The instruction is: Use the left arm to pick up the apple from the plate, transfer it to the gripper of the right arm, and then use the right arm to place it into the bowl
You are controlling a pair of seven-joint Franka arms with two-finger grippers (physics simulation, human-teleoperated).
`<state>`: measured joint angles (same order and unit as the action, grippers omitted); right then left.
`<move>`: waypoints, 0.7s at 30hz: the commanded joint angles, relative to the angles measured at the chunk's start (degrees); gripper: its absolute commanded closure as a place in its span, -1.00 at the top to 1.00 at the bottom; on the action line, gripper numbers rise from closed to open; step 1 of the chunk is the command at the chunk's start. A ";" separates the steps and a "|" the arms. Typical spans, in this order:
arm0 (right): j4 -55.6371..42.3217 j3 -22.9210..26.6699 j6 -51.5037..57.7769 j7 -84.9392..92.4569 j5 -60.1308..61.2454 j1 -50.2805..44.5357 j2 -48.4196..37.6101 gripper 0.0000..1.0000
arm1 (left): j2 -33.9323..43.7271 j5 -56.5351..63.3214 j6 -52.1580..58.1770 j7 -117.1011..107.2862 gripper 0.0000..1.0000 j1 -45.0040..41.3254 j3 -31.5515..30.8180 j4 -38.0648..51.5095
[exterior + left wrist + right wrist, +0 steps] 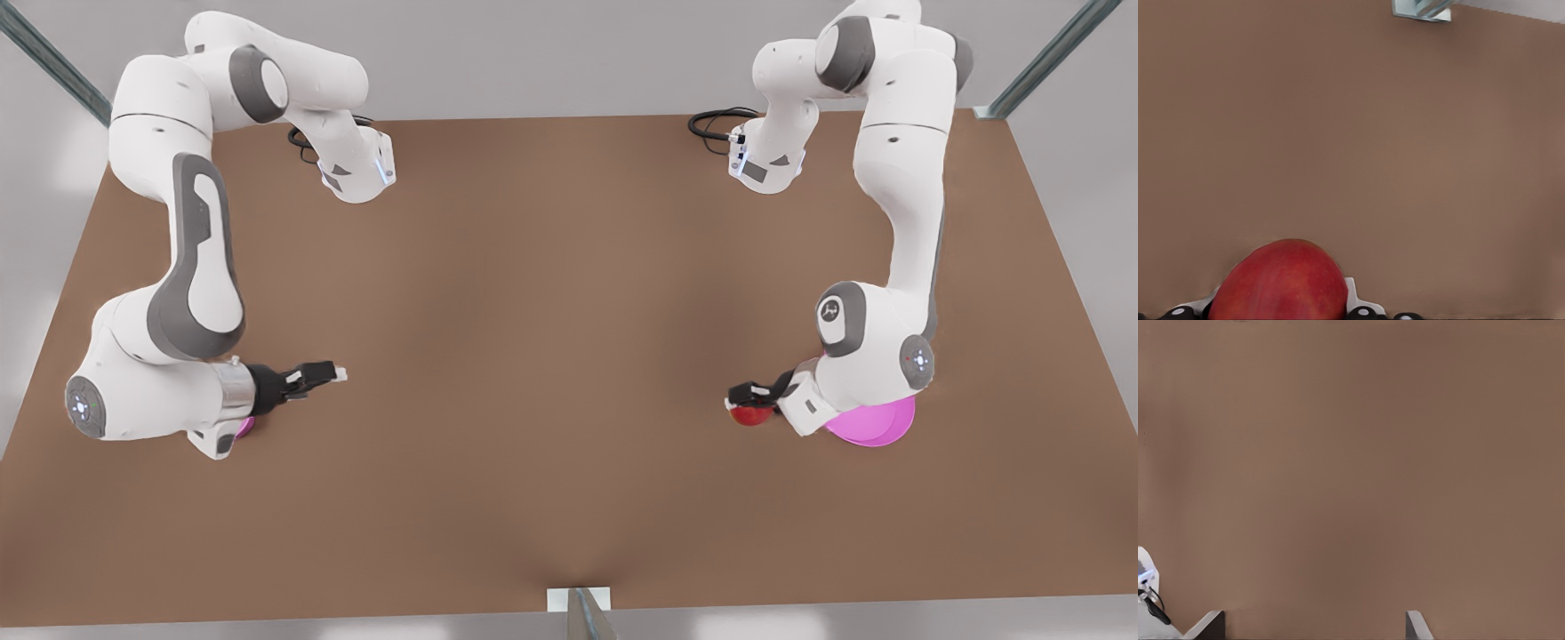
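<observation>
The red apple [751,414] [1278,285] sits between the pale pads of my left gripper [745,398] [1278,315], which is shut on it at the front view's right. Apple and gripper hang over bare table just off the rim of the magenta plate [880,428], which the left arm partly covers. At the front view's left, my right gripper [331,373] [1315,627] points toward the table's middle, open and holding nothing. A sliver of the pink bowl [245,428] peeks out from under the right arm's wrist.
The brown table [551,356] stretches wide between the two grippers. A metal bracket [582,609] [1421,9] stands at the table's front edge. Black cables [716,124] lie by the arm bases at the back.
</observation>
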<state>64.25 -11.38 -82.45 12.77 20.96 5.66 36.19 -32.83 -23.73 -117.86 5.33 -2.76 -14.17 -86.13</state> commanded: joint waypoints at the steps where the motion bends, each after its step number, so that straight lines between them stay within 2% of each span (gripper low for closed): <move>1: -1.58 -0.75 -6.66 40.12 7.34 0.14 2.22 1.00 | -3.71 -4.57 8.17 -22.27 0.35 -0.31 -7.78 4.99; 2: -1.58 -2.60 -10.62 47.52 8.74 0.67 4.24 1.00 | -10.14 -4.49 7.73 -28.35 0.35 -0.75 -15.36 11.33; 3: -1.67 -4.79 -11.59 50.51 11.64 1.98 7.14 1.00 | -14.27 -4.49 7.64 -29.94 0.35 -2.68 -17.21 16.34; 4: -1.76 -7.08 -13.35 55.86 12.44 3.30 9.07 1.00 | -17.61 -6.50 6.85 -29.94 0.35 -4.18 -18.53 19.86; 6: -1.76 -7.34 -17.13 66.41 12.44 3.39 10.22 1.00 | -22.45 -12.74 -3.51 -29.76 0.35 -8.31 -19.76 23.20; 8: -1.76 -7.43 -22.22 75.29 12.79 4.01 11.89 1.00 | -27.02 -16.00 -7.39 -29.23 0.35 -11.21 -19.93 29.26; 10: -1.32 -9.63 -25.74 83.30 15.43 6.47 13.91 1.00 | -27.64 -20.30 -6.69 -29.15 0.35 -10.95 -20.46 30.06; 14: -0.44 -12.97 -27.68 83.74 18.33 8.23 13.91 1.00 | -29.66 -35.15 -5.89 -15.00 0.35 -10.86 -20.46 30.15; 21: -0.35 -20.18 -27.50 87.95 20.61 8.23 16.46 1.00 | -30.27 -35.07 -6.25 2.76 0.35 -12.09 -20.37 29.97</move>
<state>64.04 -30.91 -108.30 67.39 40.51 13.87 52.51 -63.21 -57.25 -123.55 -5.28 -14.82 -34.50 -56.15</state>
